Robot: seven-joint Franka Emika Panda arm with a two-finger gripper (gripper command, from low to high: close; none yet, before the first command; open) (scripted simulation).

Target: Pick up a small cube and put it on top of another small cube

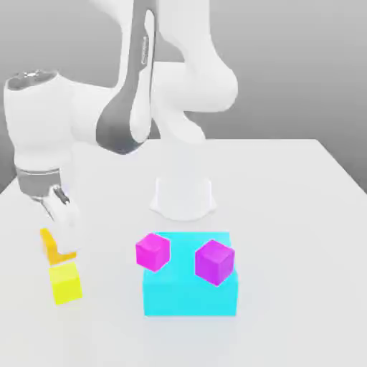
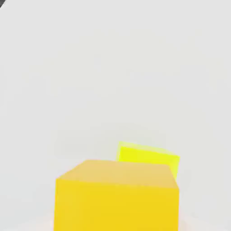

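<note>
In the exterior view, comes to four small cubes and one larger block: one amber-orange cube (image 1: pixel 49 245), one lemon-yellow cube (image 1: pixel 66 284), two magenta cubes (image 1: pixel 153 252) (image 1: pixel 214 262), one cyan block (image 1: pixel 190 297). Adds up to one arm (image 1: pixel 44 125) and one pincer (image 1: pixel 60 244), down at the exterior view's left. Is pressed in firmly on the amber-orange cube, with only that cube's width left between the two sides. Lies right in the grip, between the tips, partly hidden behind white in the exterior view; looms large in the hand view, in front of part of the lemon-yellow cube. Sits near the pincer but outside the grip, in the case of the lemon-yellow cube, on the white table (image 1: pixel 287 215). Stand tilted at the cyan block, in the case of the magenta cubes, one toward each side, well apart from the pincer. Cannot tell whether touching the block's top.
</note>
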